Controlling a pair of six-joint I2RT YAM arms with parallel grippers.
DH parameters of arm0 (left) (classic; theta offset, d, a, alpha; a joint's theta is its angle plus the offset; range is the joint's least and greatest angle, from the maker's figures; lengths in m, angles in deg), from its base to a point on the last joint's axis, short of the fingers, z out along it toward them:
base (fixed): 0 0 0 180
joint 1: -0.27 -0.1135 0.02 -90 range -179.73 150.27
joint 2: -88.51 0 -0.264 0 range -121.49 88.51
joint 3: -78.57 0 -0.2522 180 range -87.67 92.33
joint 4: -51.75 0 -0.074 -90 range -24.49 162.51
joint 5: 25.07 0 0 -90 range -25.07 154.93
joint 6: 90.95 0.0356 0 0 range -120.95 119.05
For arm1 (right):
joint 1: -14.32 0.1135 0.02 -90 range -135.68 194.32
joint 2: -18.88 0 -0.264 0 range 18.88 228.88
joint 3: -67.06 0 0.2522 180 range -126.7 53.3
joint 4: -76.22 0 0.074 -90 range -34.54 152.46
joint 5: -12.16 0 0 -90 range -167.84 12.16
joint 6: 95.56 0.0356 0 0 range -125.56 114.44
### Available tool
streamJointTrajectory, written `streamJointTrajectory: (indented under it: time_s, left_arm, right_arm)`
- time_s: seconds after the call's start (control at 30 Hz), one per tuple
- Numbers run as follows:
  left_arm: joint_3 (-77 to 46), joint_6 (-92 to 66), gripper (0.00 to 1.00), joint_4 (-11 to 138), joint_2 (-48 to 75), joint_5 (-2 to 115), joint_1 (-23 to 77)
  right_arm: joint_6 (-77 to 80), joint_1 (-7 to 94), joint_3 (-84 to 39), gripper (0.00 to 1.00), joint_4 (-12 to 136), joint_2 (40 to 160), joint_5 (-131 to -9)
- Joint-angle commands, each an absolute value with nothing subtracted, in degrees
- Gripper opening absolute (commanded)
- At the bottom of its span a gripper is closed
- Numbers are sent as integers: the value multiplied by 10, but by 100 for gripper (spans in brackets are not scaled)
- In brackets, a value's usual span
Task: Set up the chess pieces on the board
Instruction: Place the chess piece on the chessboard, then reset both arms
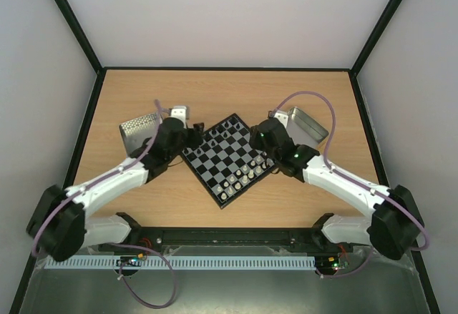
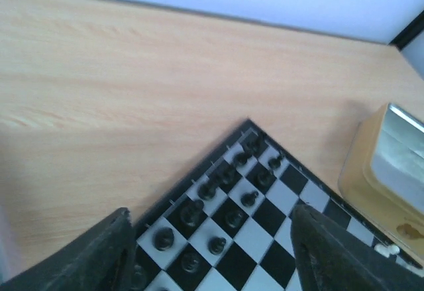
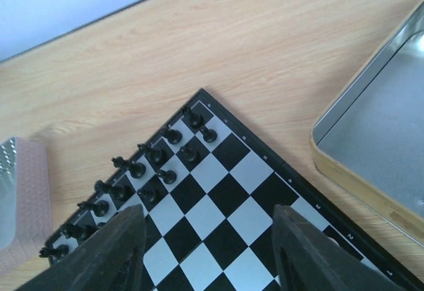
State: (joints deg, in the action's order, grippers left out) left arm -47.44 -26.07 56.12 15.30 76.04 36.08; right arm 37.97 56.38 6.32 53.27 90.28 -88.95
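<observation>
The board lies turned like a diamond between my two arms. Black chess pieces stand in two rows along its upper-left side, and white chess pieces stand along its lower-right side. My left gripper hovers at the board's left corner, open, with nothing between its fingers; below it are black pieces on the board. My right gripper is open above the board's right part, its fingers empty. Black pieces line the far edge in that view.
A metal tin stands tilted left of the board, behind the left arm. A second, open tin lies at the right, close to the board's corner. Black frame rails border the wooden table.
</observation>
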Motion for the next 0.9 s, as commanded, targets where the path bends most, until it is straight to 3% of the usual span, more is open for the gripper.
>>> streamJointTrajectory:
  time_s: [0.0, 0.07, 0.1, 0.27, 0.4, 0.6, 0.87]
  left_arm:
    - [-467, -302, 72, 632, 246, 760, 319]
    - [-462, -314, 98, 674, 283, 745, 296]
    - [-462, -318, 99, 693, 304, 743, 289]
    - [-463, -324, 99, 781, 410, 751, 275]
    - [-436, -316, 99, 845, 492, 758, 275]
    - [-418, -270, 99, 879, 633, 783, 275]
    - [-325, -260, 99, 974, 649, 840, 275]
  right_arm:
    - [352, 563, 56, 54, 504, 851, -930]
    - [334, 563, 57, 60, 493, 824, -945]
    - [324, 563, 59, 63, 487, 809, -957]
    - [303, 563, 68, 75, 448, 727, -1014]
    - [293, 563, 84, 98, 416, 658, -1048]
    - [284, 563, 81, 98, 373, 546, -1088]
    - [246, 563, 20, 98, 301, 484, -1166]
